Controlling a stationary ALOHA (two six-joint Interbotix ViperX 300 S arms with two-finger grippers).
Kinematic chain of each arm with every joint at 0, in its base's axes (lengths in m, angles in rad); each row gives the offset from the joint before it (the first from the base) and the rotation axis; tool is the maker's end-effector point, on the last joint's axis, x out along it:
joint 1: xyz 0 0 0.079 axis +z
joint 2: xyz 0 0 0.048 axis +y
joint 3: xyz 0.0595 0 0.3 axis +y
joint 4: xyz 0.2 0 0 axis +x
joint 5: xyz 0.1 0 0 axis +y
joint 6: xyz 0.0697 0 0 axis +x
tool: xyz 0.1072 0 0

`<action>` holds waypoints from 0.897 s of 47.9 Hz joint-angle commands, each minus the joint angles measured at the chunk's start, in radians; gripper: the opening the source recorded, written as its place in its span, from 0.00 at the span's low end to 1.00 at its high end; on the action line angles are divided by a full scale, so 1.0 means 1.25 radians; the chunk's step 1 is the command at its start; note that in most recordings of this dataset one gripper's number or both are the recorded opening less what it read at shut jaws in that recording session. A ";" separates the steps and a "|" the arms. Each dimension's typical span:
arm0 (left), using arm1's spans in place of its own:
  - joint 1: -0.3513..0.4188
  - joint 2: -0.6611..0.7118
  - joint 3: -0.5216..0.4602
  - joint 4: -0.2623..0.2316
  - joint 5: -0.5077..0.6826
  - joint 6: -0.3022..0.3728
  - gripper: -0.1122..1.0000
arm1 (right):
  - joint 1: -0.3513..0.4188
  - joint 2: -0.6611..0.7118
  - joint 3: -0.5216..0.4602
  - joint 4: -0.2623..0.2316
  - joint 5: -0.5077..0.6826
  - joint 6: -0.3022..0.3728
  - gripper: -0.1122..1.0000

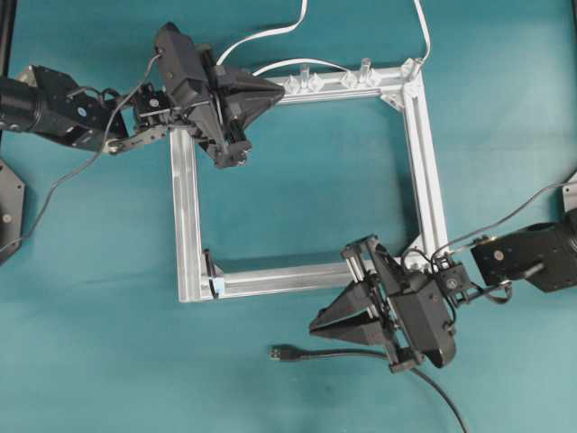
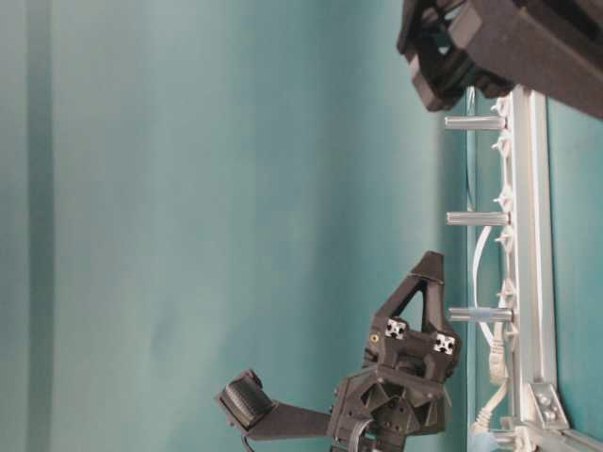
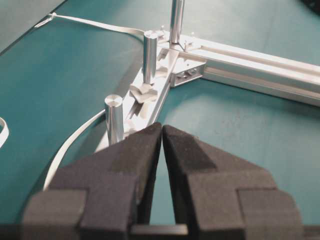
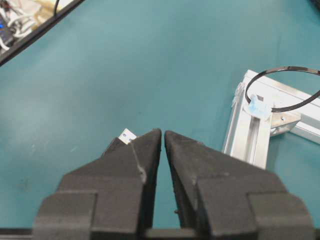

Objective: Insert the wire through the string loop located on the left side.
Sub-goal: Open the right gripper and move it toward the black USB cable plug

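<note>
The wire (image 1: 343, 354) lies loose on the teal table near the front edge, and its plug (image 1: 278, 353) points left. My right gripper (image 1: 314, 327) hovers just above and right of the plug, shut and holding nothing. In the right wrist view the plug's silver tip (image 4: 127, 135) peeks out left of the shut gripper (image 4: 163, 133). The string loop (image 4: 283, 89) stands on the silver frame's front-left corner with its pale blue tag (image 4: 258, 106); overhead it is a small dark loop (image 1: 211, 271). My left gripper (image 1: 281, 87) is shut and empty over the frame's back rail.
The silver frame (image 1: 187, 207) lies square in the middle of the table. Upright metal posts (image 3: 114, 119) and clear clips (image 1: 311, 81) line its back rail ahead of the left gripper (image 3: 162, 126). White flat cables (image 1: 261, 36) trail off behind it.
</note>
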 commanded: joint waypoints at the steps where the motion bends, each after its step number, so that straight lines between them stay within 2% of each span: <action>1: -0.001 -0.047 -0.013 0.037 0.048 0.006 0.24 | -0.012 -0.007 -0.016 0.004 -0.006 0.002 0.32; 3: -0.001 -0.060 -0.016 0.037 0.087 0.009 0.22 | -0.011 -0.009 -0.017 0.011 -0.004 0.001 0.30; 6: -0.001 -0.083 -0.018 0.037 0.151 0.009 0.11 | -0.011 -0.009 -0.020 0.017 -0.004 0.001 0.18; 9: -0.001 -0.104 -0.016 0.038 0.204 0.009 0.10 | -0.011 -0.009 -0.023 0.017 -0.004 0.001 0.12; 14: -0.001 -0.131 -0.010 0.038 0.254 0.009 0.10 | -0.011 -0.007 -0.027 0.020 -0.001 0.001 0.11; 25: -0.001 -0.163 -0.007 0.038 0.260 0.009 0.11 | -0.011 -0.009 -0.029 0.021 0.010 0.001 0.11; 27: -0.001 -0.167 -0.007 0.038 0.263 0.007 0.17 | -0.011 -0.009 -0.031 0.020 0.010 0.001 0.11; 30: -0.001 -0.172 -0.009 0.037 0.265 0.006 0.31 | -0.011 -0.010 -0.033 0.020 0.010 0.001 0.12; 32: -0.001 -0.177 -0.010 0.037 0.266 0.006 0.42 | -0.011 -0.010 -0.034 0.020 0.010 0.001 0.18; 36: -0.002 -0.188 -0.010 0.038 0.271 0.009 0.64 | -0.011 -0.010 -0.038 0.020 0.010 0.001 0.34; 39: -0.002 -0.196 -0.007 0.039 0.276 0.009 0.78 | -0.011 -0.010 -0.038 0.022 0.010 0.001 0.51; 41: -0.002 -0.202 -0.006 0.039 0.283 0.010 0.80 | -0.012 -0.010 -0.039 0.026 0.010 0.001 0.62; 43: -0.002 -0.206 -0.004 0.039 0.293 0.010 0.80 | -0.011 -0.010 -0.038 0.031 0.010 0.001 0.66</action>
